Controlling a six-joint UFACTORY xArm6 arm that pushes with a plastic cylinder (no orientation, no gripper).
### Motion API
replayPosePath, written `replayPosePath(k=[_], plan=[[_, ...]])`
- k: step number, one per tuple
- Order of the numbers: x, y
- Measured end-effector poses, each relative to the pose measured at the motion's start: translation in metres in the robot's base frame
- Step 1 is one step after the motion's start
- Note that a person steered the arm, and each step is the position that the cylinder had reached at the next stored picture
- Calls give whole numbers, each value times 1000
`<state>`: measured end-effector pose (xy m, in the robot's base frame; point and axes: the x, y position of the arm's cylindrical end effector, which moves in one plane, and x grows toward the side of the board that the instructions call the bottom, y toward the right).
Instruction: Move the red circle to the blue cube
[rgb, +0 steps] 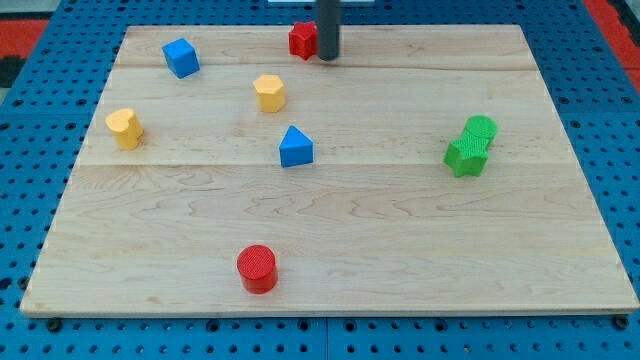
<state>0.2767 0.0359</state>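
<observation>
We start at the board's (560, 200) left edge, where a yellow block (125, 128) sits alone, its shape hard to make out. Just right of it, near the top-left corner, lies the blue cube (181, 57), our goal. Nothing touches it, so it is open to an approach from below and from the right.

Further right, a yellow block with angled sides (269, 92) and a blue triangle (295, 147) stand in the upper middle, apart from each other. We judge they matter: they lie close to the straight line between the red circle and the cube, so the push likely needs to pass left of them.

The red circle (257, 268) rests near the bottom edge, left of centre, well apart from every other block and far from the cube. The task looks not yet begun.

At the top edge, my tip (328, 57) stands just beside a red block (303, 40), on its right, perhaps touching; we cannot tell. We carry no pincer, only the rod, so there is nothing to open or close. The tip is well away from the red circle.

Near the right edge, two green blocks (471, 147) sit pressed together, out of the way.
</observation>
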Motion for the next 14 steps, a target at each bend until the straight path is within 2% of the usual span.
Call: replayPosePath(k=[1, 2, 3, 4, 5, 6, 11, 14], plan=[[81, 60], [195, 69], [295, 56], [331, -35], [316, -133], [287, -163], [82, -172], [63, -227]])
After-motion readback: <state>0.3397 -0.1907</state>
